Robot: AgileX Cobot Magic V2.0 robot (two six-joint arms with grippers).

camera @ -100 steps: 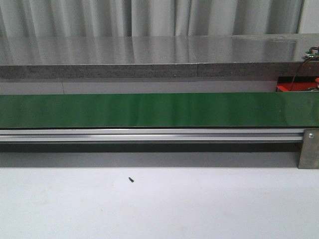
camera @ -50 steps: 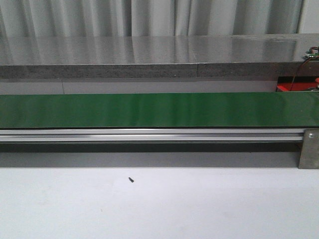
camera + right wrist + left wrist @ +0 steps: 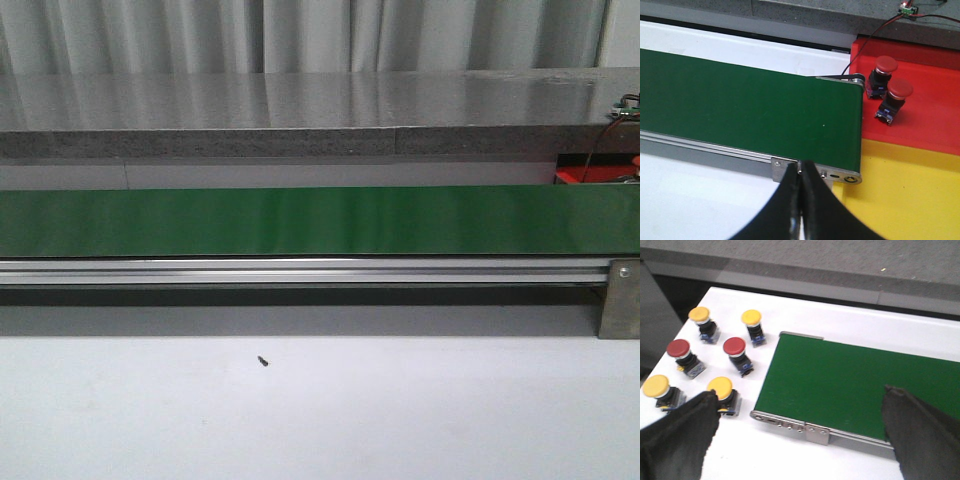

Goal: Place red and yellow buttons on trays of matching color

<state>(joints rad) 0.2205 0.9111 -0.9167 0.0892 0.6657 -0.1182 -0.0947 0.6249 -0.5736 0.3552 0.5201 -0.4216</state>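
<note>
- We see a long green belt [image 3: 320,220] running across the white worktop [image 3: 320,410] in the front view, with nothing riding on it.
- A tiny dark speck [image 3: 262,361] lies on the worktop in front of the belt.
- Our left claw [image 3: 800,430] is wide apart and holds nothing. Its two dark fingers [image 3: 677,432] hang over the near end of the belt.
- Six buttons stand on the white worktop just beside that end of the belt, in the left wrist view.
- Four are yellow: two at the far side [image 3: 699,315] [image 3: 751,317], and two nearer the claw [image 3: 655,386] [image 3: 720,386].
- Two are red [image 3: 678,348] [image 3: 734,346] and stand between the yellow pairs.
- One finger of the left claw overlaps the nearest yellow button in the view, but is well above it and does not touch it.
- Our right claw [image 3: 801,200] is closed together with nothing in it, over the edge of the belt.
- At that end of the belt we see a red tray [image 3: 935,105] and a yellow tray [image 3: 910,195] side by side.
- Two red buttons [image 3: 886,65] [image 3: 900,89] already stand on the red tray, close to each other.
</note>
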